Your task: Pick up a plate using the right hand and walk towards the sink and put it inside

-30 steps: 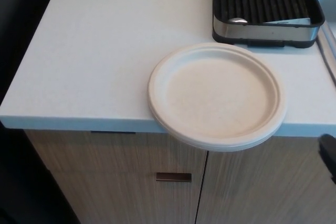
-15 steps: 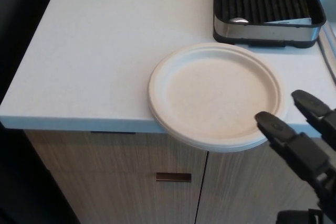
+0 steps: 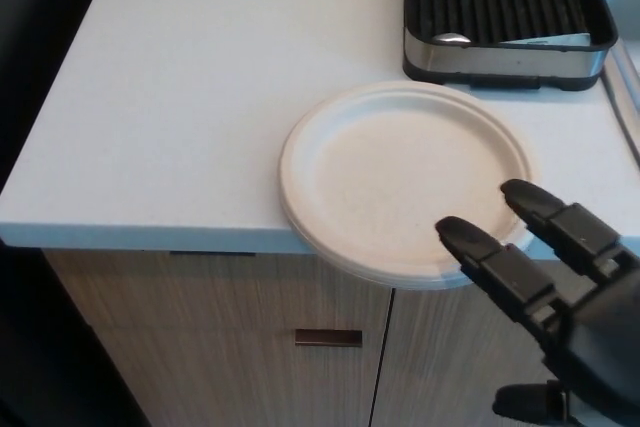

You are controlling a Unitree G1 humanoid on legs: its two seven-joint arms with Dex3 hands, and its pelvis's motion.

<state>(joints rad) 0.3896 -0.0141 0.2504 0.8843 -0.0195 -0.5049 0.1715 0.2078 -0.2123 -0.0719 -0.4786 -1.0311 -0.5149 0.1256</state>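
right hand (image 3: 560,297) cut off at frame corner; plate (image 3: 400,177) partly hidden.

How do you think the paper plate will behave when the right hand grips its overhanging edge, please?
The paper plate looks thin and moulded, so probably light and somewhat bendy under a one-sided grip. It overhangs the countertop, so it may tip or slide if pressed down. Layered rims suggest a stack; the right hand might lift several.

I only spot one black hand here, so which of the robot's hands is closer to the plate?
Right. The right hand is open, its fingers over the near right rim of the plate. The left hand is not in view.
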